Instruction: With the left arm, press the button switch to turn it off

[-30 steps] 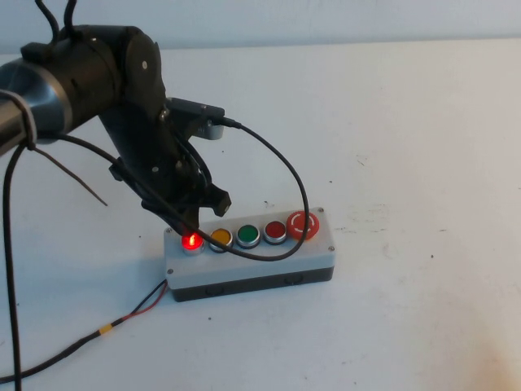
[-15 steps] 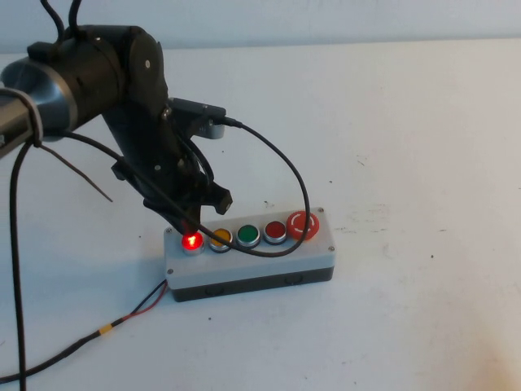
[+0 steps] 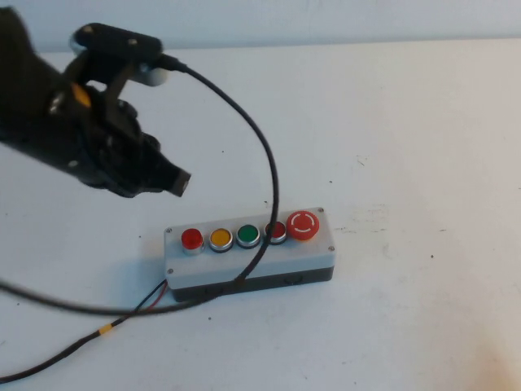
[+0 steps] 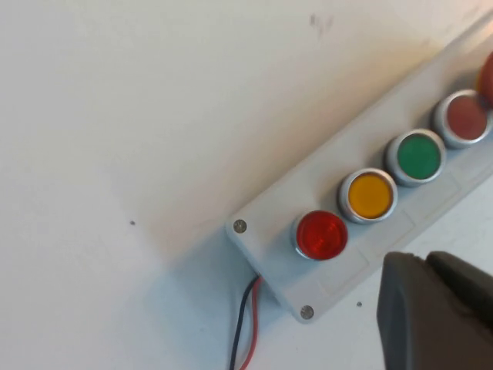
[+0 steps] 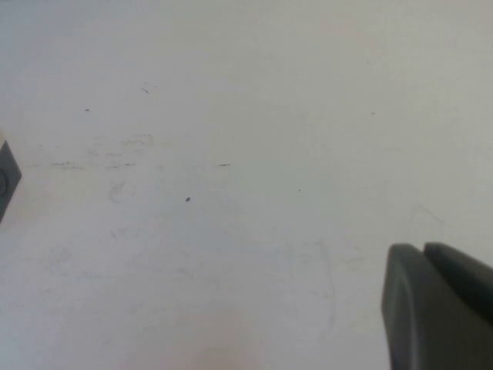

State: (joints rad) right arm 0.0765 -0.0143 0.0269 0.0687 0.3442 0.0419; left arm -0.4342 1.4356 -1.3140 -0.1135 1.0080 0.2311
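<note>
The button switch [image 3: 192,239] is the small bright-red button with a silver ring at the left end of the row on the grey box [image 3: 313,246]. It is not glowing. My left gripper [image 3: 177,182] is shut and empty, raised above and behind the box's left end, clear of the button. In the left wrist view the button switch [image 4: 321,234] sits on the box [image 4: 266,228], apart from the shut left gripper [image 4: 420,260]. My right gripper [image 5: 420,250] shows only in its own wrist view, shut, over bare table.
Along the row stand a yellow button [image 3: 221,239], a green button [image 3: 248,236], a darker red button [image 3: 278,232] and a large red mushroom button [image 3: 303,225]. A loose black cable [image 3: 264,163] hangs across the box. Red and black wires [image 3: 151,301] leave the box's left end.
The left gripper has lifted off the button and moved up and to the left. The button switch glowed before and is now dark. The black cable has swung across the box.
</note>
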